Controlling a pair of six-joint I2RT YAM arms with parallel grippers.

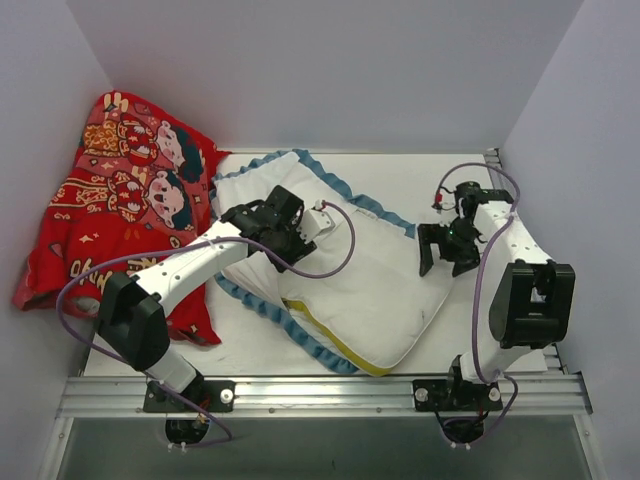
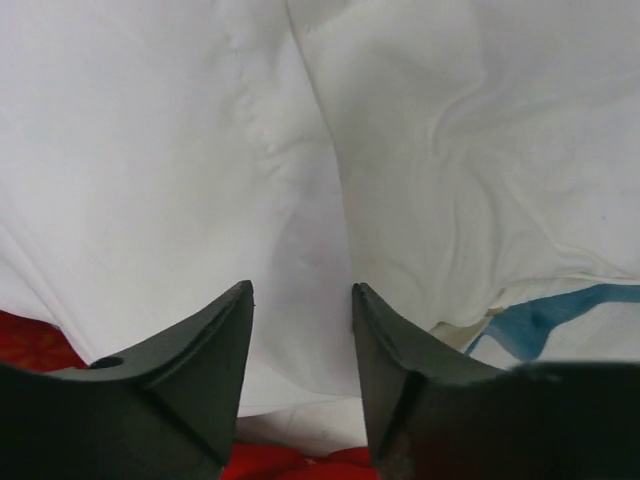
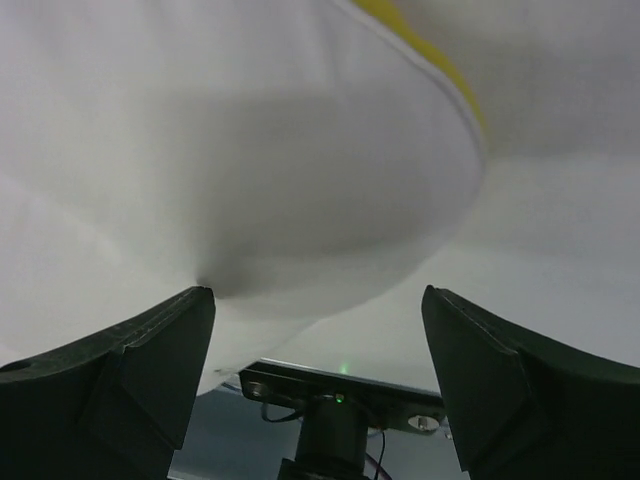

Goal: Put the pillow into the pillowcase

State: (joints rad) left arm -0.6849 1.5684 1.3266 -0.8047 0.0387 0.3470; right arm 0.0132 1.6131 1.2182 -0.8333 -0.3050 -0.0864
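Note:
The white pillow (image 1: 385, 265) with yellow piping lies on the opened pillowcase (image 1: 250, 190), whose white inside faces up and whose blue ruffled trim (image 1: 345, 190) runs round it. My left gripper (image 1: 288, 248) is above the left part of the white fabric. In the left wrist view it (image 2: 300, 290) is open, with white cloth (image 2: 300, 150) between and beyond the fingers and blue trim (image 2: 540, 320) at the right. My right gripper (image 1: 447, 262) is open at the pillow's right edge. In the right wrist view it (image 3: 318, 292) is wide open above the pillow's right edge.
A red cartoon-figure cloth (image 1: 120, 200) is heaped at the left, partly under the left arm, and shows in the left wrist view (image 2: 30, 345). A metal rail (image 1: 320, 385) runs along the near edge. Grey walls close in the back and sides.

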